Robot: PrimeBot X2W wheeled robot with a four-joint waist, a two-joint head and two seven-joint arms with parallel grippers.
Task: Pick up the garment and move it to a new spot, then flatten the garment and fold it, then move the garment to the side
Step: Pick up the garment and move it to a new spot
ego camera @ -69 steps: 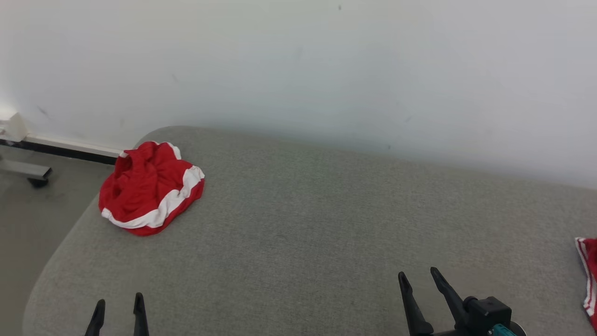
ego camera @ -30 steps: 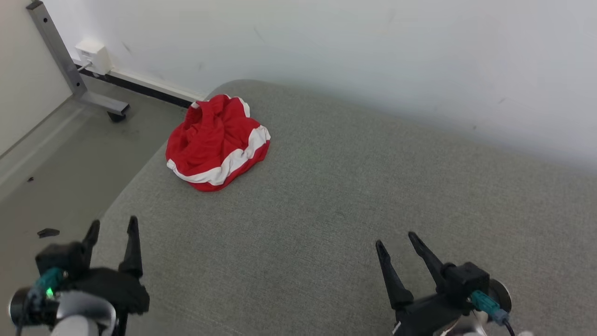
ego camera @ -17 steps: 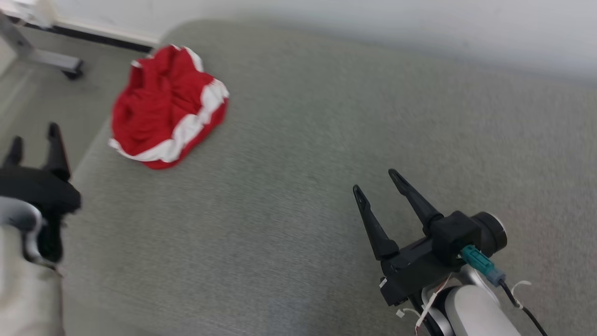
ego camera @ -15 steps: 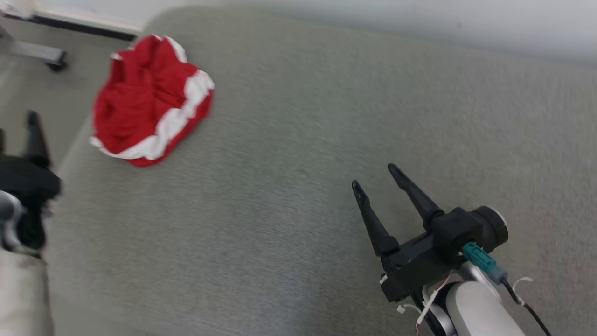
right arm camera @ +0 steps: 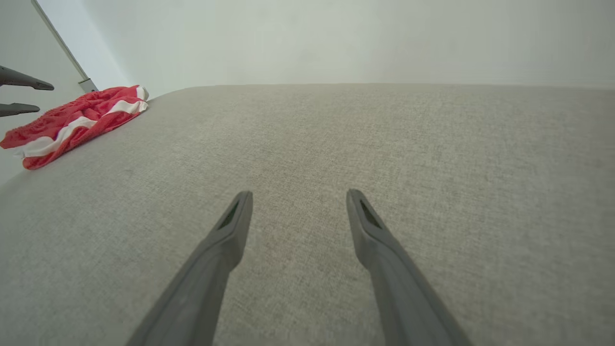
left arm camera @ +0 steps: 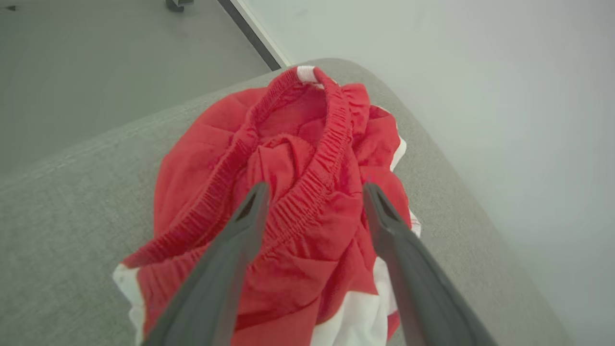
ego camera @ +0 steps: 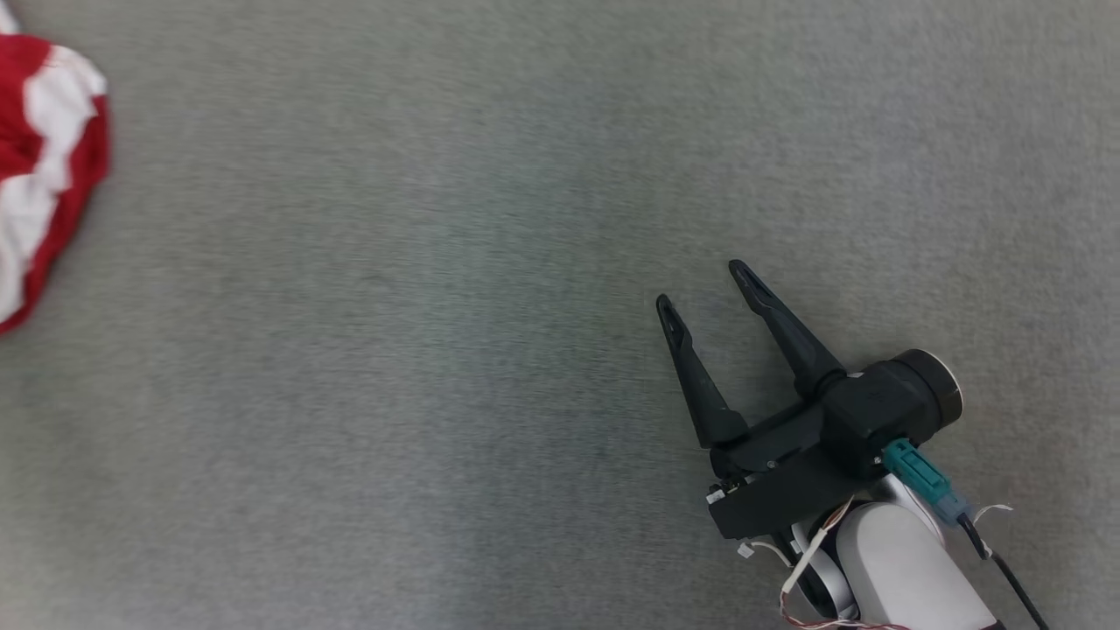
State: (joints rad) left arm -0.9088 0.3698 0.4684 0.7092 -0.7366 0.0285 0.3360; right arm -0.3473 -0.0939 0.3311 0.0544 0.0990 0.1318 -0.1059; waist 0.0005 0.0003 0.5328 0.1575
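Observation:
The garment [left arm camera: 298, 192] is a crumpled red pair of shorts with white trim and an elastic waistband, heaped near the rounded corner of the grey cushion. In the head view just its edge [ego camera: 44, 166] shows at the far left. My left gripper [left arm camera: 312, 190] hovers open right above the heap, fingers straddling the waistband, nothing between them. My right gripper [ego camera: 704, 284] is open and empty over bare cushion, far to the right of the garment [right arm camera: 72, 122]. The left gripper's fingertips [right arm camera: 29, 85] poke in at the right wrist view's left edge.
The grey fabric cushion [ego camera: 394, 350] spreads wide around my right gripper. A pale wall [right arm camera: 336, 38] runs along its far side. Beyond the cushion's rounded corner lies grey floor [left arm camera: 96, 57] with a dark baseboard [left arm camera: 250, 33].
The head camera has tilted down and swung right, so the garment slid to the picture's left edge and the left gripper left it. The right gripper has moved lower over the cushion.

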